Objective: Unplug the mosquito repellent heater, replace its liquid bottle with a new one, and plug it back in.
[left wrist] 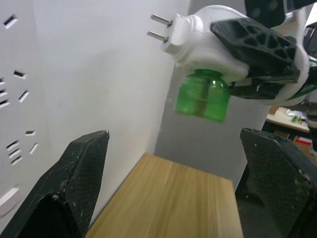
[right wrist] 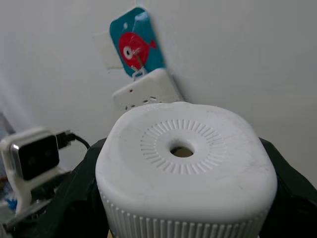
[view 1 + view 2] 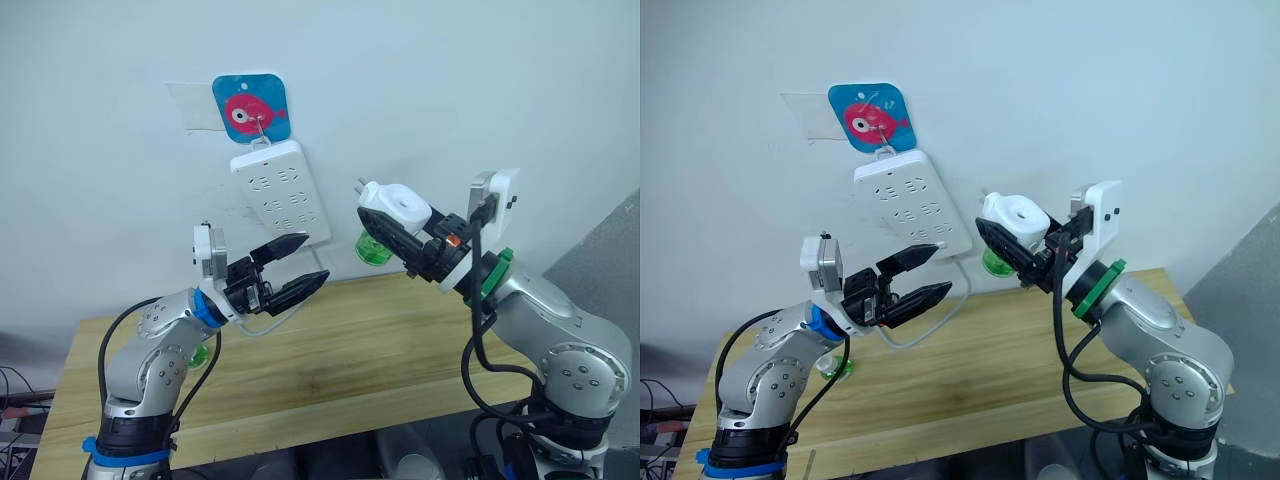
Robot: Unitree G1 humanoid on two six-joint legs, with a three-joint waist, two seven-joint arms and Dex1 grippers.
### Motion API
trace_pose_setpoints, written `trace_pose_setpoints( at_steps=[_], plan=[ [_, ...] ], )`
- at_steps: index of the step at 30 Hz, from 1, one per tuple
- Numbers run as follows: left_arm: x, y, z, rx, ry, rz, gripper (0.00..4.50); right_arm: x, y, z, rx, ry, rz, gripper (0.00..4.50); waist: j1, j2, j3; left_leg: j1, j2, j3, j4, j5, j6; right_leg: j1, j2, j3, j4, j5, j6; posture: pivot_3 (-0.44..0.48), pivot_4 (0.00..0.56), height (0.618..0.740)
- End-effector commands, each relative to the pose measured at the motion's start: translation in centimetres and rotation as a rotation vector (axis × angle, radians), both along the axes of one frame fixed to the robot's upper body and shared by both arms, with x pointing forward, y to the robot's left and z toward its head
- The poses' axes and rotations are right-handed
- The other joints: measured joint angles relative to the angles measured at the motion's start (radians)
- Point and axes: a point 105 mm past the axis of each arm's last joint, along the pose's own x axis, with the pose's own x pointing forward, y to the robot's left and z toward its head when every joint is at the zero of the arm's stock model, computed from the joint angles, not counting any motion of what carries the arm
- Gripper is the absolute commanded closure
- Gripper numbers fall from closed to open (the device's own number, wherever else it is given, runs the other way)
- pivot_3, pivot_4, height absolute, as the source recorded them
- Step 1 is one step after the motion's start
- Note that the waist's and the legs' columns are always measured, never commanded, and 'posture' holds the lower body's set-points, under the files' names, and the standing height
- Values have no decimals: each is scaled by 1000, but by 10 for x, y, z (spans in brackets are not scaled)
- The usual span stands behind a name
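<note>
The right gripper (image 3: 392, 232) is up in the air over the tabletop (image 3: 380, 350). Its jaws are closed tight on the heater (image 3: 396, 208), one black finger (image 1: 257, 42) on each side of the white body. The heater sits right between the jaws. Its round face with the little hole (image 2: 181, 150) points upward. Its two metal pins (image 1: 159, 28) stick out sideways and touch nothing. They point toward the wall, where the power strip (image 3: 281, 190) hangs.

A green bottle (image 3: 374, 249) hangs under the heater. It is screwed into the heater's bottom. It sticks out below the jaws, and the jaws do not touch it.

The left gripper (image 3: 295, 266) is also up in the air, just in front of the lower end of the power strip. Its jaws are wide open and hold nothing. The two black fingers (image 1: 74, 173) are spread far apart. The heater and its bottle are out ahead of these open jaws, higher up, and not touching them. There is open space between the two grippers.

The power strip hangs on the wall from a hook on a blue sticker with a red fish (image 3: 251, 108). A thin white cord (image 3: 940, 320) runs from the strip's lower end and loops down to the tabletop below the left jaws.
</note>
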Motion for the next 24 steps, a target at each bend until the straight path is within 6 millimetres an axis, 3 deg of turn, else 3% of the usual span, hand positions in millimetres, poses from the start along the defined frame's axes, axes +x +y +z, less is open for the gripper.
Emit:
trace_pose_setpoints(
  at_steps=[1, 14, 24],
  plan=[
    [-7, -6, 14, -27, -55, -19, 39, -6, 0, 14, 96, 12, 24, 1463, 1, 0, 0, 0, 0, 0, 0, 0, 1, 0, 0, 0, 0, 0, 0, -306, 151, 740],
    [-7, -12, 20, -60, -100, 5, 39, 0, -1, 22, 380, 272, 45, 1463, 6, 1, 2, 1, 0, 3, 1, -3, 5, 0, 0, 2, 0, 0, 0, -274, 180, 740],
    [-4, -25, 23, -101, -113, -5, 39, 7, 2, 24, 493, 386, 26, 1463, 13, 4, 9, 1, 0, 5, 1, -3, 6, 0, 0, 4, 0, 0, 0, -263, 202, 740]
  ],
)
